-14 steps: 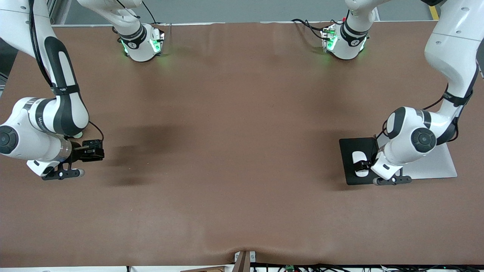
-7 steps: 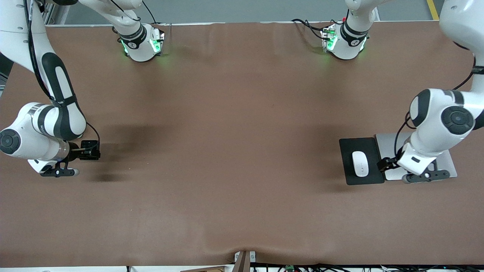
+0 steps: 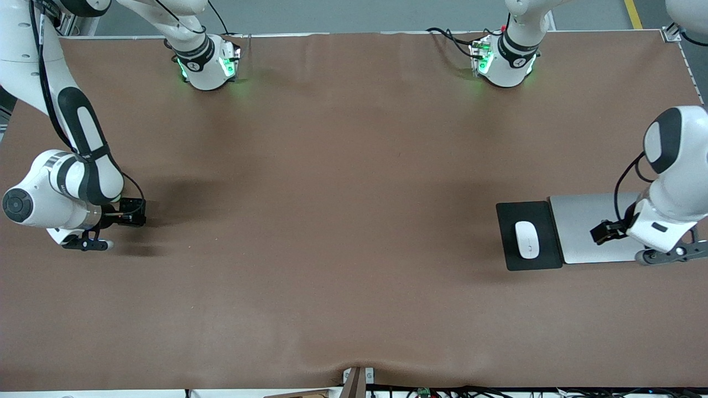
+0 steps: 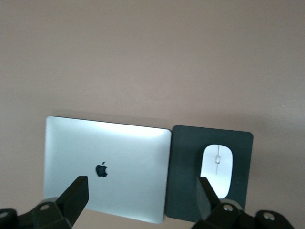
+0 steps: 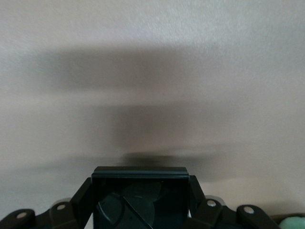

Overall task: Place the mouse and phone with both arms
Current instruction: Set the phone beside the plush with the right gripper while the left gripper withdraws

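Note:
The white mouse (image 3: 527, 239) lies on a flat black pad (image 3: 509, 215) toward the left arm's end of the table. It also shows in the left wrist view (image 4: 217, 164). My left gripper (image 3: 604, 232) hangs open and empty over the silver laptop (image 3: 581, 221) beside the pad; in the left wrist view (image 4: 141, 198) its jaws stand wide apart. My right gripper (image 3: 131, 214) is shut on the black phone (image 3: 134, 206), low over the table at the right arm's end. In the right wrist view the phone (image 5: 143, 205) sits between the fingers of the gripper (image 5: 140, 191).
The closed laptop (image 4: 124, 157) lies edge to edge with the pad (image 4: 183, 181). The brown table (image 3: 343, 221) stretches between the two arms. The green-lit bases (image 3: 207, 63) stand at the table's edge farthest from the front camera.
My left gripper rose and drew back from the pad to over the laptop. My right gripper came down toward the table with the phone.

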You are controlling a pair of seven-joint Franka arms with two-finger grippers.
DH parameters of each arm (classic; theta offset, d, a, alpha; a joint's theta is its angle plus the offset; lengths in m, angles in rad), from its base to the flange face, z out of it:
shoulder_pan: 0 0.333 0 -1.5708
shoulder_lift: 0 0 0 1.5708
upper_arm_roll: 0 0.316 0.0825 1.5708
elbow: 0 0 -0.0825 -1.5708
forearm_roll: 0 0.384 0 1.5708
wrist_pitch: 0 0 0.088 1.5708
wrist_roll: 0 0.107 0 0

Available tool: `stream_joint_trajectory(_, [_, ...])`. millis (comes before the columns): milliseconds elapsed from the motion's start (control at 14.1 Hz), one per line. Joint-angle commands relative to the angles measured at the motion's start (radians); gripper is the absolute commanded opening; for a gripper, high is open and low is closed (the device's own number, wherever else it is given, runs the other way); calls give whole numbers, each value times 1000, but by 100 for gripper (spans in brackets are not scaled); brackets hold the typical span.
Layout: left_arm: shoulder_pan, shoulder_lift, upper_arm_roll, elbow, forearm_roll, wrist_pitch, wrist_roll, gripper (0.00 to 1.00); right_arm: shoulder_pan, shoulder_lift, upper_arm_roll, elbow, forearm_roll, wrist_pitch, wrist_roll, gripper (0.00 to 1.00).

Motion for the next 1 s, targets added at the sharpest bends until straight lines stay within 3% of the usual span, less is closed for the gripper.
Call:
stream_joint_trajectory(0, [12,-33,-8,27,4,-86,22,100,-30,-1,19,-33,-19,9,-2,8])
stream_joint_trajectory(71, [12,-38,-8,30,4,-111,24,100,-28,-3,18,-39,-19,9,-2,44])
stream_joint_trajectory(142, [14,-52,-8,32,4,-117,24,100,-31,-3,18,-46,-21,6,-4,91])
stream_joint_trajectory(213, [14,-69,-8,32,4,-131,21,100,-28,-6,18,-52,-21,4,-4,100])
stream_joint_trajectory(498, [6,-79,-13,116,-2,-234,22,100,10,-56,19,-41,-21,-22,7,100])
stream_joint_trajectory(925, [5,-83,-32,217,-66,-372,21,100,134,-148,22,51,-19,-206,82,100])
